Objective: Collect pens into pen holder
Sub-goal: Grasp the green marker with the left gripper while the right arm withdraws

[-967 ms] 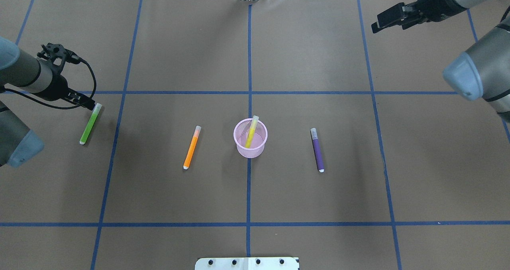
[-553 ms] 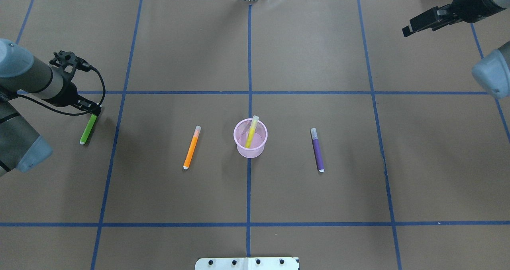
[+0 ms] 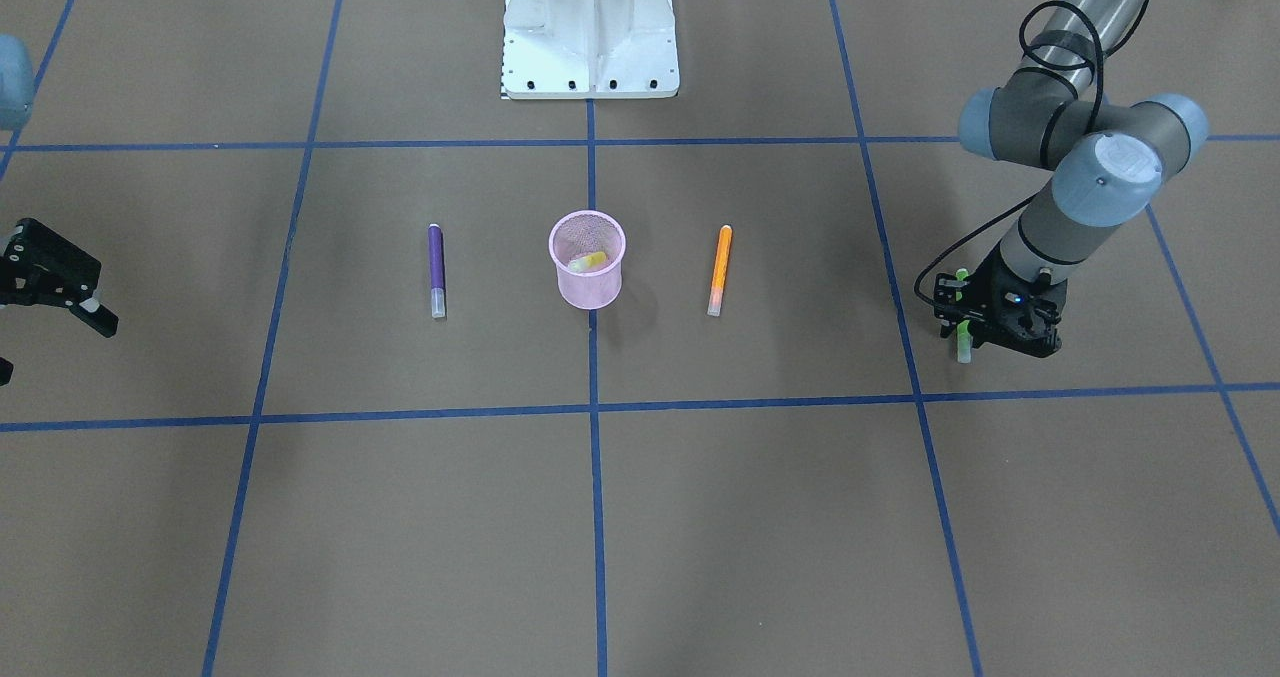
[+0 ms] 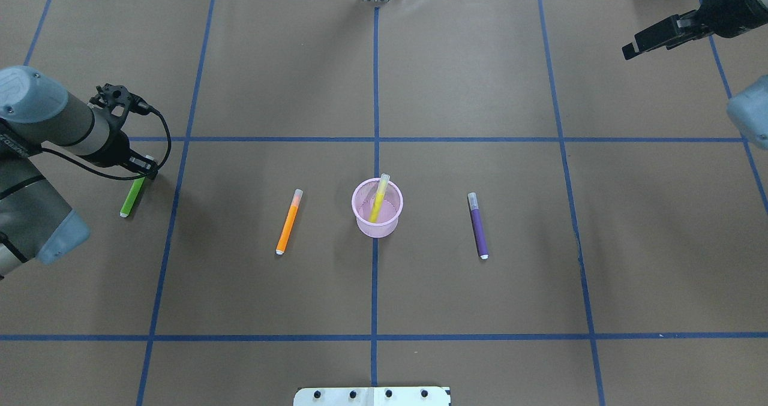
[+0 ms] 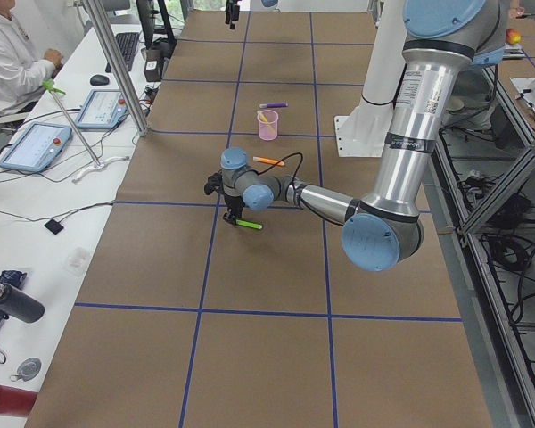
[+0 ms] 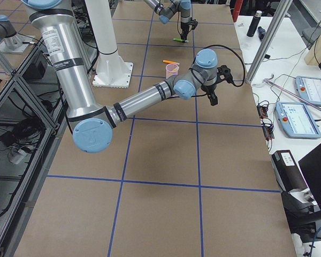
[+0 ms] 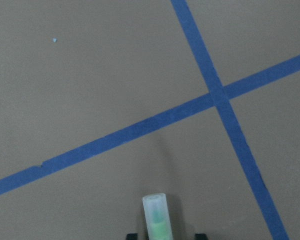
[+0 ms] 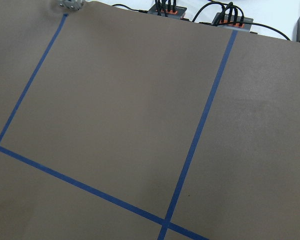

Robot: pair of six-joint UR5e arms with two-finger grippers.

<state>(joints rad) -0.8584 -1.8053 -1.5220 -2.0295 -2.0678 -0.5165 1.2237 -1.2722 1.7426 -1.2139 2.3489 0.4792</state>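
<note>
The pink mesh pen holder stands at the table's centre with a yellow pen leaning inside it. An orange pen lies to its left and a purple pen to its right. A green pen lies at the far left. My left gripper is low over the green pen's cap end. In the left wrist view the cap sits between the spread fingertips, with gaps on both sides. My right gripper is open and empty, high at the far right.
The white robot base stands at the table's robot side. Blue tape lines divide the brown table cover. An operator and tablets sit beside the far table edge.
My left gripper has moved right over the green pen's cap end, covering more of the pen. My right gripper has drawn back toward the far right corner.
</note>
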